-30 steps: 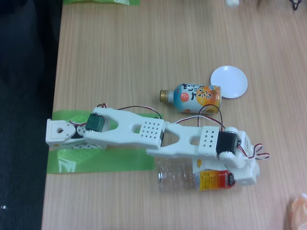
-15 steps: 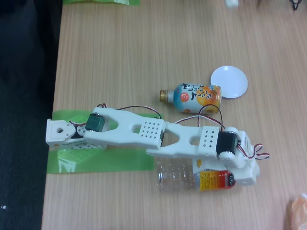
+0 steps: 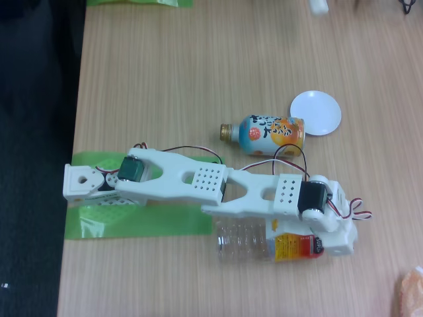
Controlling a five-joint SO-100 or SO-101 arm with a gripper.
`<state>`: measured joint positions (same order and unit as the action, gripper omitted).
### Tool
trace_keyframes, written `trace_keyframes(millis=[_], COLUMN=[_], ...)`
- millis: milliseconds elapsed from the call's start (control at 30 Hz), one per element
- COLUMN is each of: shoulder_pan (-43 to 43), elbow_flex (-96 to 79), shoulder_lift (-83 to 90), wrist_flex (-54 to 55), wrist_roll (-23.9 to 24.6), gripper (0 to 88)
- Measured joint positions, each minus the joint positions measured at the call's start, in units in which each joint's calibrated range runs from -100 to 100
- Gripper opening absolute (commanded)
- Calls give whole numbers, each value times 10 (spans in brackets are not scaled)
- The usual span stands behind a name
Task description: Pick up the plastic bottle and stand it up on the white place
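Observation:
The plastic bottle (image 3: 243, 242) lies on its side on the wooden table, clear body to the left, yellow-orange-red label to the right. My gripper (image 3: 330, 243) hangs at a tilt over the bottle's label and cap end, and its white body hides the cap and the fingertips. Whether the fingers press on the bottle does not show. The white place, a small round dish (image 3: 316, 112), sits bare on the table well above the gripper in the picture.
An orange-and-blue bottle-can (image 3: 271, 135) with a gold cap lies between the arm and the dish, almost touching the dish's left rim. A green sheet (image 3: 132, 223) lies under the arm's base at the table's left edge. Something orange (image 3: 412, 290) sits at the lower right corner.
The bottle has shifted very slightly upward in the picture under the gripper. The arm has barely moved.

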<state>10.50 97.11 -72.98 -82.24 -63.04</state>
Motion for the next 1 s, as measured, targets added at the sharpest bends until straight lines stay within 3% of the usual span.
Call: trace_keyframes(millis=[467,700,1000], shoulder_pan=[0,0,0], elbow_flex=[0,0,0], shoulder_lift=[-24,-25,-25], wrist_flex=[23,52,52], wrist_roll=[1,1,1], gripper=[336,229,218])
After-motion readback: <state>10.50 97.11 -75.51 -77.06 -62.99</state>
